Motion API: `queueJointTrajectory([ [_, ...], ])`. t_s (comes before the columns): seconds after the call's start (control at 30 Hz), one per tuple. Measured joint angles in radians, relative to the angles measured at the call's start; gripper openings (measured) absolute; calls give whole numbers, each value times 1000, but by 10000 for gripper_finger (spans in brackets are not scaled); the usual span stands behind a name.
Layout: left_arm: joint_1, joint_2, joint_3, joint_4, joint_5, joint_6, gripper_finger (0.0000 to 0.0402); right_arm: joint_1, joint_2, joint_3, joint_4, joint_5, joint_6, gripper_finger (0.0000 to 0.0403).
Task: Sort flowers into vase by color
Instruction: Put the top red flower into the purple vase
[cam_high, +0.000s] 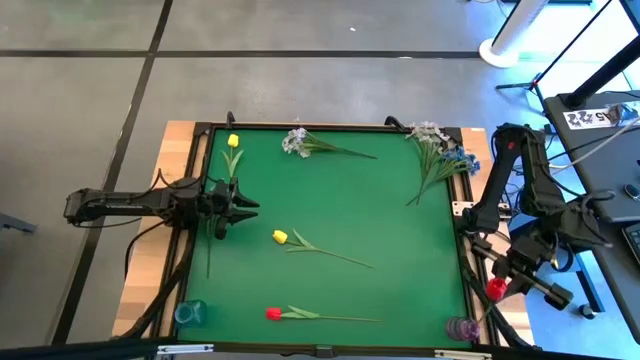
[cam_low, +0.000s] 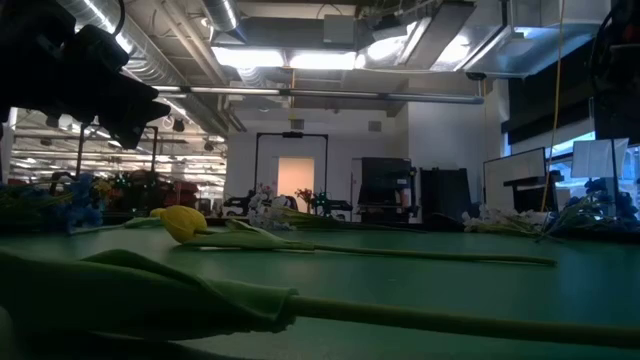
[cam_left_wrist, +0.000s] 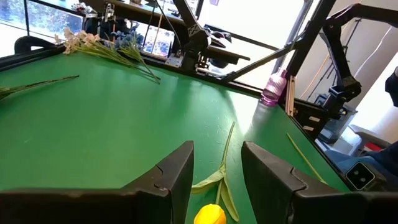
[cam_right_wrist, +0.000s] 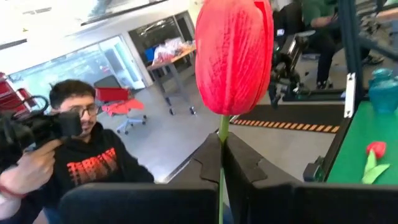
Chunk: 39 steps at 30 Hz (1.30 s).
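Note:
My left gripper (cam_high: 243, 201) is open near the table's left edge, pointing right. Its fingers frame a yellow tulip (cam_left_wrist: 209, 214), which lies flat mid-table (cam_high: 280, 237). My right gripper (cam_high: 497, 283) hangs beyond the table's right edge, shut on a red tulip (cam_right_wrist: 233, 56). A second red tulip (cam_high: 272, 313) lies along the near edge. Another yellow tulip (cam_high: 233, 142) lies far left. A white spray (cam_high: 295, 140) and a white-and-blue bunch (cam_high: 438, 148) lie along the far edge. A blue vase (cam_high: 187, 313) stands at the near left corner, a purple vase (cam_high: 460, 327) at the near right. My right gripper pinches the red tulip's thin green stem (cam_right_wrist: 221, 127) between its two fingers, just below the flower head. The head stands out past the fingertips, lifted clear and beyond the table's right edge. The rest of the stem shows past the fingers.
The green mat has a raised dark frame (cam_high: 330, 127) all round. A person (cam_right_wrist: 81, 143) holding a device stands in the room beyond the right arm. A bare patch of mat (cam_high: 400, 230) lies between the middle tulip and the far-right bunch.

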Motion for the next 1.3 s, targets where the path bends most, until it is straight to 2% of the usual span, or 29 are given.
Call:
queueJointTrajectory([
  [0.37, 0, 0, 0, 0, 0, 0, 132, 0, 53, 0, -7, 1, 1, 4],
  [0.67, 0, 0, 0, 0, 0, 0, 132, 0, 152, 0, -16, -102, -2, 5],
  [0.83, 0, 0, 0, 0, 0, 0, 132, 2, 189, -1, -41, -155, -57, 5],
  [0.97, 0, 0, 0, 0, 0, 0, 132, 46, 192, -28, -47, -198, -125, 5],
  [1.2, 0, 0, 0, 0, 0, 0, 132, 129, 191, -57, -68, -140, -134, 7],
  [1.3, 0, 0, 0, 0, 0, 0, 132, 148, 191, -57, -114, -103, -109, 23],
])
